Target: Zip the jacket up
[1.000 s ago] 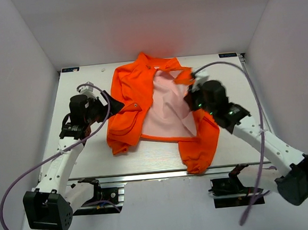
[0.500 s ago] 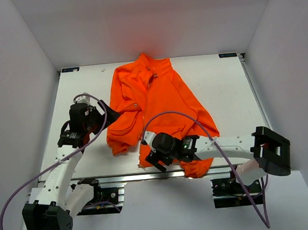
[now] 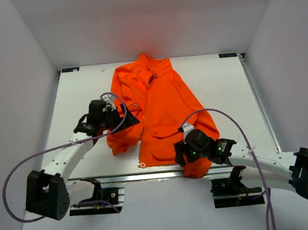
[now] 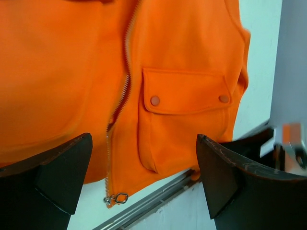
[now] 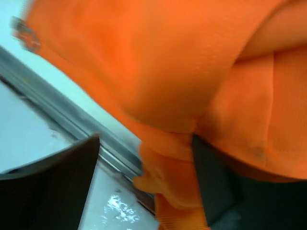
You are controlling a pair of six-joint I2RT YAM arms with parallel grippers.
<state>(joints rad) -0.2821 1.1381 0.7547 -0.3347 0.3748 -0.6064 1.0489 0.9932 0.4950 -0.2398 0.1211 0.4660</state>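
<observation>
Jacket (image 3: 158,104): flat on white table (image 3: 221,88), zipper slider (image 4: 116,198) at hem beside front rail (image 3: 148,175). Left gripper (image 3: 129,119): spread wide, empty, above left panel. Right gripper (image 3: 179,156): parted over hem corner, blurred.

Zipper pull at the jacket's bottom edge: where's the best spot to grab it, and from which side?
Likely the metal ring of the zipper pull, coming down from above on the near side. It lies flat on the jacket's bottom corner, with fabric under it, so jaws closing across it could pinch cloth.
</observation>
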